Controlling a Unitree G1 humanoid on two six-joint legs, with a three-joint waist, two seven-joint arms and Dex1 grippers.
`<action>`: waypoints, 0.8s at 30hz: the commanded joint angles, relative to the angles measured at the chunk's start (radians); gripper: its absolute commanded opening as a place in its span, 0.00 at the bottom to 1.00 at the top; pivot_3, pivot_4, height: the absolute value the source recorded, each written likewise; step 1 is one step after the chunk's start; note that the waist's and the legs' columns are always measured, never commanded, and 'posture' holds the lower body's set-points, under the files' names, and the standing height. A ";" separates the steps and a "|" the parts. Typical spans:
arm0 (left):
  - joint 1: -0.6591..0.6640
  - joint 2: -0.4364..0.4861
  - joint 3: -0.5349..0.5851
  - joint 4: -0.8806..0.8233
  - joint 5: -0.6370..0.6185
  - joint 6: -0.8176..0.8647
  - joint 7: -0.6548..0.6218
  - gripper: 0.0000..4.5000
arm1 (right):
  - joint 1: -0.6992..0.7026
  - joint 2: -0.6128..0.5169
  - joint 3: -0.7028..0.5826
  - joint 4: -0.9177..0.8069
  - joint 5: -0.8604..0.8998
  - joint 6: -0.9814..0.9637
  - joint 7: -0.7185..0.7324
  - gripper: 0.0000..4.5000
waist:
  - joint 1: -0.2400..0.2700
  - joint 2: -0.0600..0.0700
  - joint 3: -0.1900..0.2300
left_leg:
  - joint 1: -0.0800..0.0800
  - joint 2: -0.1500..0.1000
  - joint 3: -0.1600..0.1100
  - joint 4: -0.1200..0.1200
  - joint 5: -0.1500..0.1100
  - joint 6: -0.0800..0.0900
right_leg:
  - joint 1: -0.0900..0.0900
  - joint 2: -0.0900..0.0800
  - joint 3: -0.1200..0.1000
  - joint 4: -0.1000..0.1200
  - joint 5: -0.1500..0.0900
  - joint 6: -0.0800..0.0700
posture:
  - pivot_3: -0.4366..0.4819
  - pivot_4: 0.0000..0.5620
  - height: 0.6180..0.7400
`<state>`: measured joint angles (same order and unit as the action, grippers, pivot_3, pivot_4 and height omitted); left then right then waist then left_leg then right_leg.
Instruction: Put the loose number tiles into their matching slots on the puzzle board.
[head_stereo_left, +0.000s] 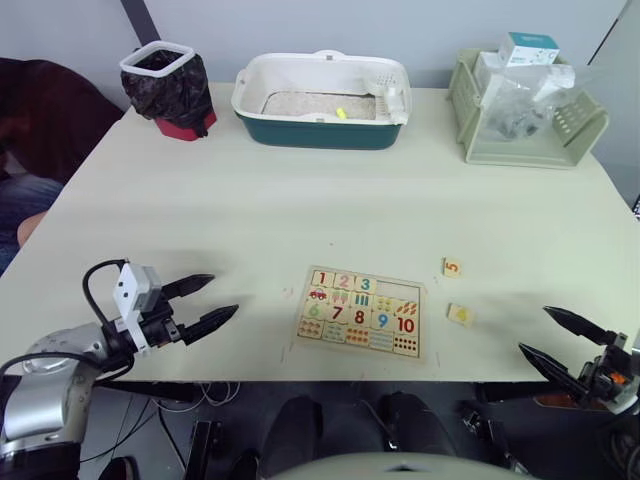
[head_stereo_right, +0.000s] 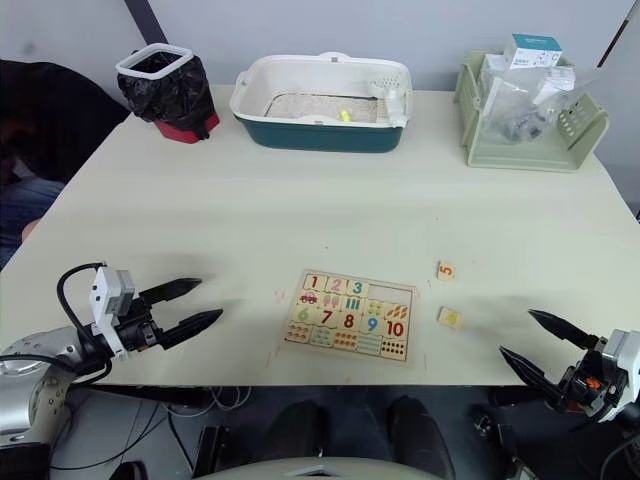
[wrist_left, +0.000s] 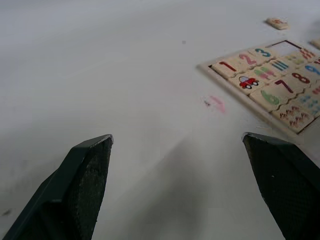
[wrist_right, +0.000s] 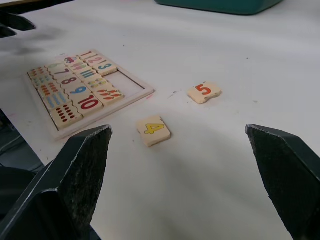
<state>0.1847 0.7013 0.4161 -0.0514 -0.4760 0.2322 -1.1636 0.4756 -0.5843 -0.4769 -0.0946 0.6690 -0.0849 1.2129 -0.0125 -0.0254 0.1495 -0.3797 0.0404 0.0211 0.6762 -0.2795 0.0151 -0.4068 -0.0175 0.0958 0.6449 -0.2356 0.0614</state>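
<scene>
Puzzle board (head_stereo_left: 362, 312) lies flat near the front edge of the counter (head_stereo_left: 300, 190), about midway between our two hands. Its long axis runs left-right, turned slightly so the right end sits a bit nearer us. Digits read upright from our side: 1, 2, 3 seated in the top row, 6 to 10 in the row below. The two slots (head_stereo_left: 398, 291) at the right end of the top row are bare.

Two loose tiles lie on the counter right of the board, apart from it and from each other: the 5 tile (head_stereo_left: 452, 267) farther back, the 4 tile (head_stereo_left: 460, 314) nearer us. Both lie face up; in the right wrist view the 4 (wrist_right: 153, 130) lies askew.

Our left hand (head_stereo_left: 208, 303) hovers over the counter left of the board, fingers spread, gripping nothing. Our right hand (head_stereo_left: 555, 340) sits at the front right corner, fingers spread too, empty, tips aimed toward the tiles.

Counter is plain pale cream. Along the back edge: a bin with a black liner (head_stereo_left: 167, 88), a white and teal tray (head_stereo_left: 322, 101), a pale green basket (head_stereo_left: 525, 110) holding boxes and bags. Grey wall behind.
</scene>
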 joint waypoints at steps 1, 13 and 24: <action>0.014 -0.003 0.031 -0.032 -0.025 -0.029 0.016 0.98 | 0.006 -0.011 -0.036 0.011 0.003 -0.028 0.030 1.00 | 0.000 0.000 0.000 | 0.000 0.000 0.000 0.000 0.000 0.000 | 0.000 0.000 0.000 0.000 0.000 0.000 | 0.48 0.27 1.00; 0.013 -0.021 0.001 -0.057 -0.045 -0.036 0.044 0.98 | -0.027 -0.029 -0.021 0.055 -0.040 -0.086 0.082 1.00 | -0.001 0.000 0.000 | 0.000 0.000 0.000 0.000 0.000 0.000 | 0.000 0.000 0.000 0.000 0.000 0.000 | 0.48 0.27 1.00; 0.020 -0.016 -0.020 -0.056 -0.048 -0.055 0.038 0.98 | -0.039 -0.029 -0.010 0.057 -0.052 -0.095 0.100 1.00 | -0.002 0.000 0.000 | 0.000 0.000 0.001 0.000 0.000 0.000 | -0.001 0.000 0.000 0.000 0.000 0.000 | 0.48 0.27 1.00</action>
<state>0.2035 0.6781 0.3867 -0.0709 -0.5129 0.1954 -1.1263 0.4352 -0.6042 -0.4769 -0.0278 0.6086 -0.1646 1.3056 -0.0140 -0.0250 0.1497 -0.3800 0.0405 0.0216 0.6759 -0.2796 0.0150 -0.4075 -0.0173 0.0959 0.6448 -0.2356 0.0614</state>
